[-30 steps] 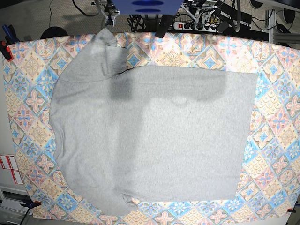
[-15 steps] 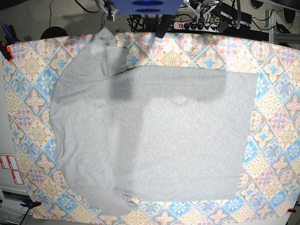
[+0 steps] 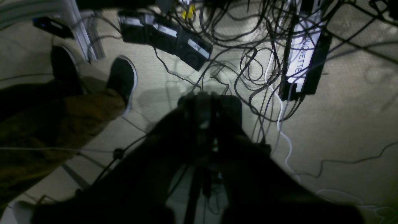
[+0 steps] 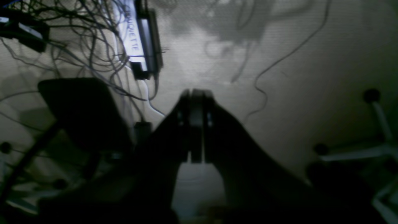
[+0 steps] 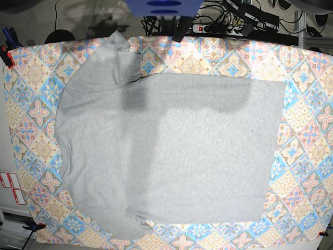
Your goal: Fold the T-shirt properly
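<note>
On the desk the grey T-shirt lay flat, plain side up. Soft and limp, it probably wanted gripping at a sleeve or hem. Both arms' fingers were pressed together, empty.

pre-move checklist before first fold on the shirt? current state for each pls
1. T-shirt spread flat, plain side up on tablecloth: ok.
2. Far sleeve laid out without bunching: not ok, creased near the table edge.
3. Near sleeve visible: ok, at the front edge.
4. Left end effector over the shirt: not ok, camera sees floor and cables.
5. Right end effector open for grasp: not ok, shut and empty.
6. Left jaw state: shut.
</note>
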